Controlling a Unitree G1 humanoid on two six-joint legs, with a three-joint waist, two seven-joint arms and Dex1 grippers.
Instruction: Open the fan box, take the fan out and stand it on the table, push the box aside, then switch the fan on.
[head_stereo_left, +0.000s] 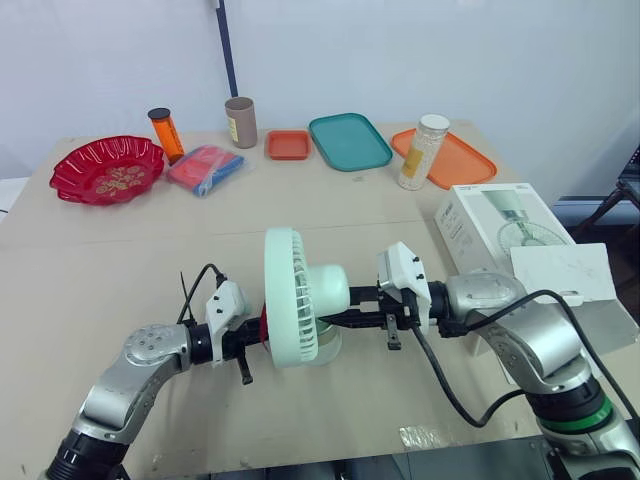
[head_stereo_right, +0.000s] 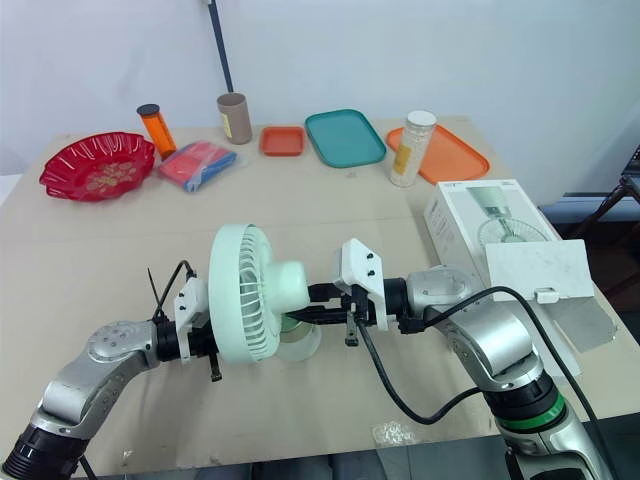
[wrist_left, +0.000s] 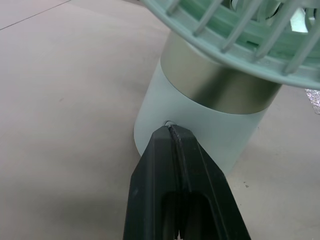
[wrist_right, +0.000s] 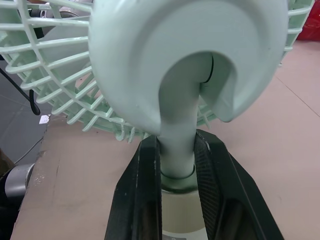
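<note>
Fan (head_stereo_left: 300, 297) upright; your right gripper (wrist_right: 176, 142) clamped on neck (wrist_right: 177, 120), left gripper (wrist_left: 170, 131) pinched together, tip at base (wrist_left: 210, 135). Shove hard, base could skid toward box (head_stereo_left: 500, 235).

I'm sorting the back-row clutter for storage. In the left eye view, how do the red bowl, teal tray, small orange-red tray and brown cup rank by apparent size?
1. red bowl
2. teal tray
3. small tray and brown cup: about alike, one flat and one upright, so unranked.
</note>
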